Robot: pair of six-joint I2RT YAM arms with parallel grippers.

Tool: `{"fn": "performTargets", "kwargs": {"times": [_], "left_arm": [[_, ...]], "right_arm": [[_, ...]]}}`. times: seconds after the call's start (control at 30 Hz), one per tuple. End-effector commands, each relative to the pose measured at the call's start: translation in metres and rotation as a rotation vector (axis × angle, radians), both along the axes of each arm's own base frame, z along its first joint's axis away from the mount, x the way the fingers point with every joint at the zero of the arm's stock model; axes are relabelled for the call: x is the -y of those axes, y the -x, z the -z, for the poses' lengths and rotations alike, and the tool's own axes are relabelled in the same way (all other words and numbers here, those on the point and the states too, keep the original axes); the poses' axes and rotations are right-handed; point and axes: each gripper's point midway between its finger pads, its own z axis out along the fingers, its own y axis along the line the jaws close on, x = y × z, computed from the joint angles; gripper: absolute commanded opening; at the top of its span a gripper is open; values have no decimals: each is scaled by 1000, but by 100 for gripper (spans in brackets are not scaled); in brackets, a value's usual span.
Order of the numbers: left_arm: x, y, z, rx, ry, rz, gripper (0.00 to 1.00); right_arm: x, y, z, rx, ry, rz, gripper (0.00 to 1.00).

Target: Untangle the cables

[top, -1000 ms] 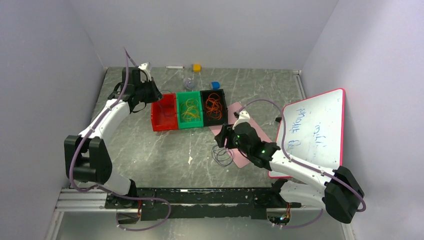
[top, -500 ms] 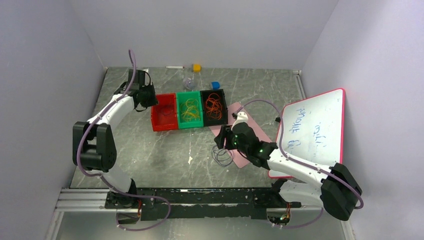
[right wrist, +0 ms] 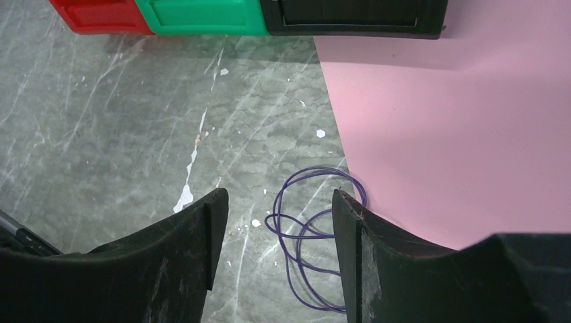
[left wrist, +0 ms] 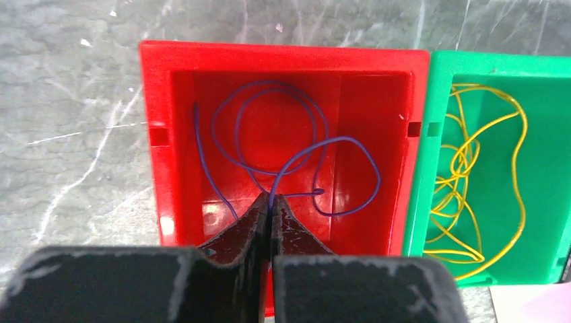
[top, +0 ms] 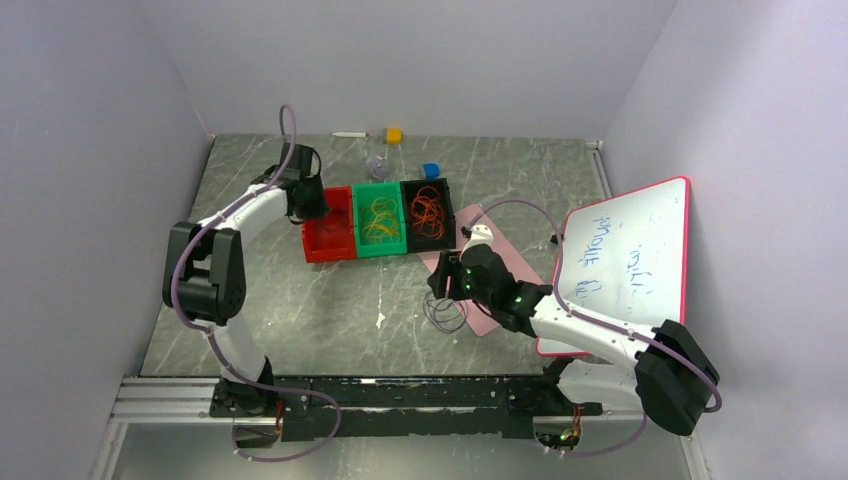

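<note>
My left gripper (left wrist: 271, 202) is shut on a strand of a purple cable (left wrist: 340, 139) whose loops lie inside the red bin (left wrist: 283, 50); in the top view it (top: 312, 205) hangs over that bin's left part. Yellow cables (left wrist: 464, 168) fill the green bin (top: 378, 247), and orange cables (top: 428, 212) lie in the black bin (top: 447, 215). Near the table's middle my right gripper (right wrist: 279, 193) stands open above a small tangle of purple cables (right wrist: 299, 235) on the marble, touching nothing. From above that tangle (top: 445, 312) lies just beside the gripper (top: 445, 282).
A pink mat (right wrist: 438, 121) lies right of the tangle. A red-framed whiteboard (top: 625, 260) leans at the right. At the far edge sit a yellow block (top: 394, 135), a blue piece (top: 431, 170) and a clear object (top: 377, 166).
The left arm has lowered its gripper at the red bin's left part. The right arm has barely shifted.
</note>
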Motion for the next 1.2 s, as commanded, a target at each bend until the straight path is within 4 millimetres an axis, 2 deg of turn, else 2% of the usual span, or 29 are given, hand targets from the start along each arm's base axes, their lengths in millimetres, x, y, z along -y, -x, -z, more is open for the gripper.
{"fn": "performTargets", "kwargs": {"times": [0.0, 0.2, 0.3, 0.43, 0.73, 0.93, 1.07, 1.17], "left_arm": [[-1, -9, 1, 6, -30, -40, 7], [-8, -7, 5, -5, -69, -67, 7], [-6, -8, -2, 12, -53, -58, 10], [4, -10, -29, 95, 2, -19, 26], [10, -4, -97, 280, 48, 43, 49], [19, 22, -125, 347, 80, 137, 52], [48, 51, -126, 345, 150, 224, 53], [80, 77, -122, 334, 219, 303, 54]], "right_arm": [[-4, -5, -13, 18, -26, 9, 62], [-3, -5, -12, 18, -23, 12, 62], [-4, -5, -11, 16, -23, 9, 62], [-5, -5, -12, 17, -28, 8, 62], [3, -8, -21, 43, -38, 53, 62], [36, -6, -12, -13, 36, 212, 62], [47, 3, 1, -71, 91, 238, 62], [45, 9, 8, -115, 120, 186, 62]]}}
